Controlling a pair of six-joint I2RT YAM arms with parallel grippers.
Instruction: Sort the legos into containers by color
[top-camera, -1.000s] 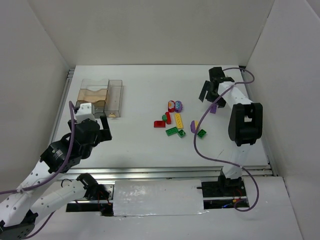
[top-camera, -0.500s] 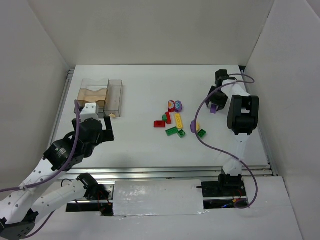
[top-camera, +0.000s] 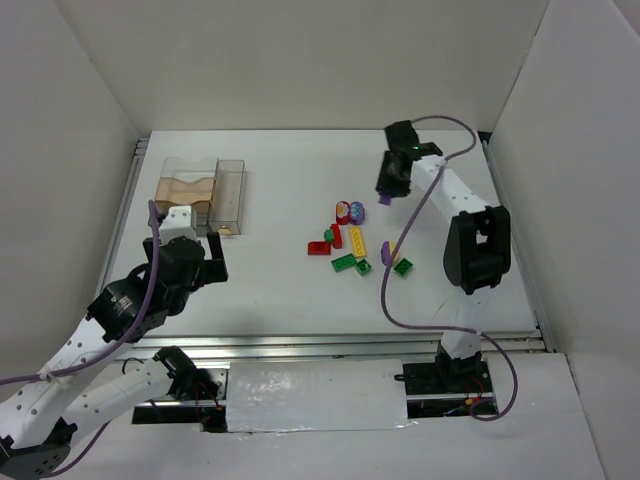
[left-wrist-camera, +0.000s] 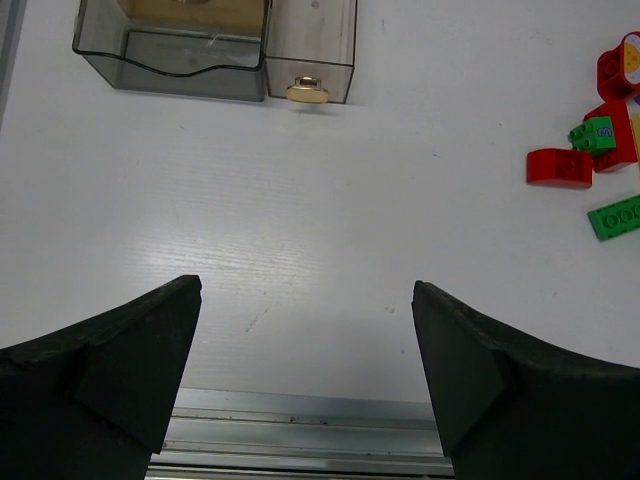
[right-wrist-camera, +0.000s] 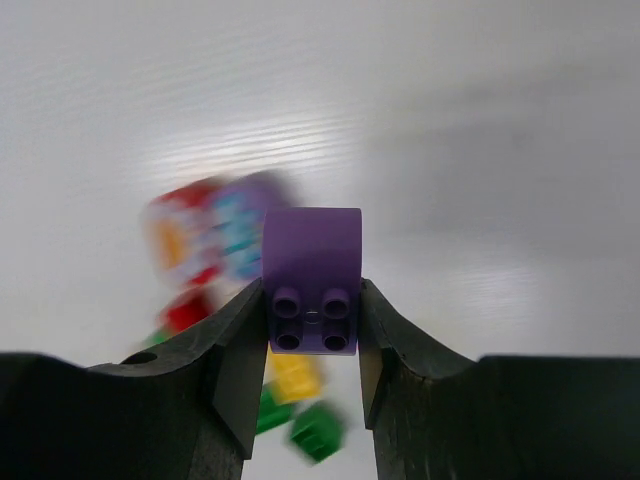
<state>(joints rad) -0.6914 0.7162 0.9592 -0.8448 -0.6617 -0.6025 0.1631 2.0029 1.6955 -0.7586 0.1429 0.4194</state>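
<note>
Across the white table (top-camera: 300, 290), as seen from above, the clear containers (top-camera: 205, 192) are set toward ten o'clock, and a small brass knob (left-wrist-camera: 307, 91) is seen against their near wall. The left gripper (left-wrist-camera: 305, 300) is held at about eight o'clock, over bare table just short of the containers. Its fingers are spread wide apart and nothing is held between them. The loose legos (top-camera: 350, 240), red, green, yellow and purple, are gathered just off centre toward three o'clock. The right gripper (top-camera: 390, 185) is placed at one o'clock, beyond that cluster. It is clamped on a single purple lego (right-wrist-camera: 312, 270), whose four studs are turned toward the wrist camera.
</note>
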